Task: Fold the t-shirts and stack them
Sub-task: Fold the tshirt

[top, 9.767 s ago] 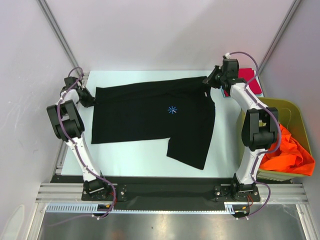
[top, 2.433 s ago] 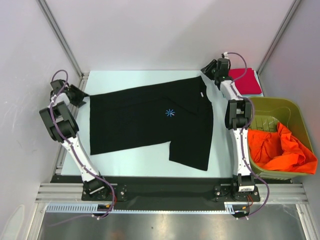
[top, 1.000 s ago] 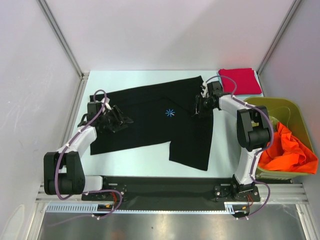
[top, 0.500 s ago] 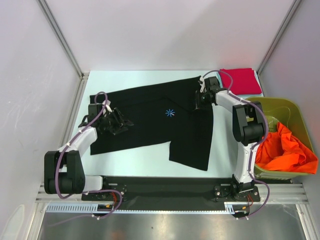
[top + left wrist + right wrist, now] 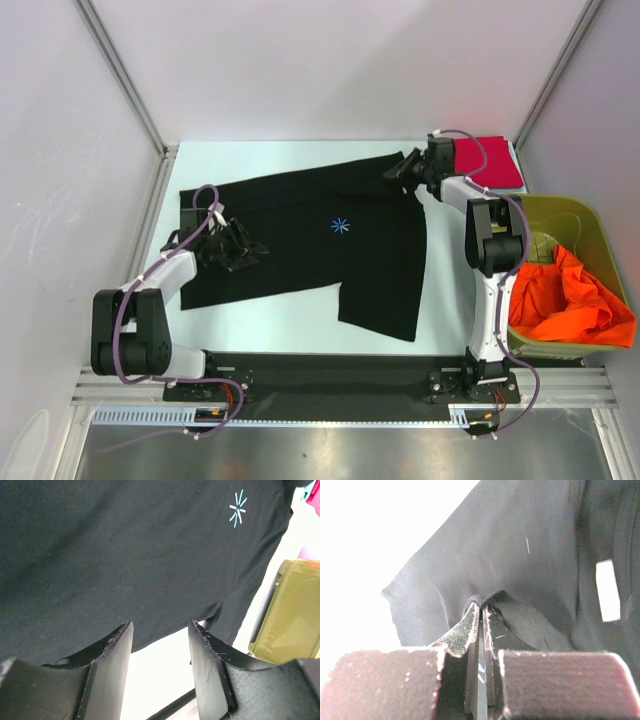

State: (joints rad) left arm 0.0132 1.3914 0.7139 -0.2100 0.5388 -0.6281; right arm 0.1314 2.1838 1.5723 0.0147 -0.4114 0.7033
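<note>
Left gripper (image 5: 244, 253), 9 o'clock: jaws spread over black t-shirt (image 5: 300, 230), holding nothing. Black t-shirt spread at centre. Right gripper (image 5: 402, 172), shirt's 1 o'clock corner: jaws pressed together, pinching its cloth. Red t-shirt (image 5: 488, 160) at 2 o'clock; orange t-shirt (image 5: 575, 305) in bin (image 5: 585, 210), 4 o'clock.

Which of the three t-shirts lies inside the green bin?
The orange t-shirt, crumpled in the olive-green bin. The black t-shirt is spread on the table, and the red t-shirt lies folded at its far right corner.
</note>
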